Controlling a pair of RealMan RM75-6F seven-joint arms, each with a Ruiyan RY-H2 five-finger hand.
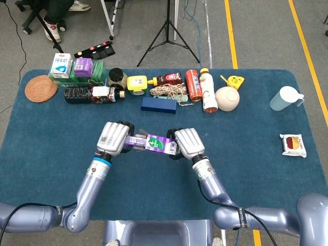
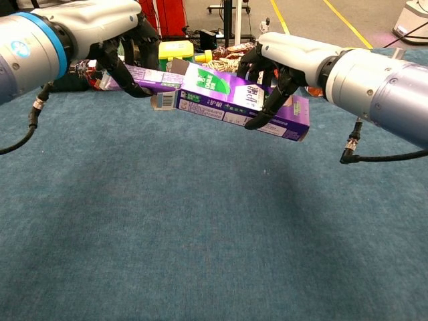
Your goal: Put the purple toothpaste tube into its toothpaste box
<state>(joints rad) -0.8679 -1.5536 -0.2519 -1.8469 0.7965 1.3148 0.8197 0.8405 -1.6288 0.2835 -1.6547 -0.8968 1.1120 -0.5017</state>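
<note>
Left hand (image 2: 124, 47) clasped the purple toothpaste tube (image 2: 144, 77) | right hand (image 2: 284, 63) clasped the toothpaste box (image 2: 237, 103) | both were held above the blue table (image 2: 200, 221) | the tube's far end sat inside the box's open mouth
</note>
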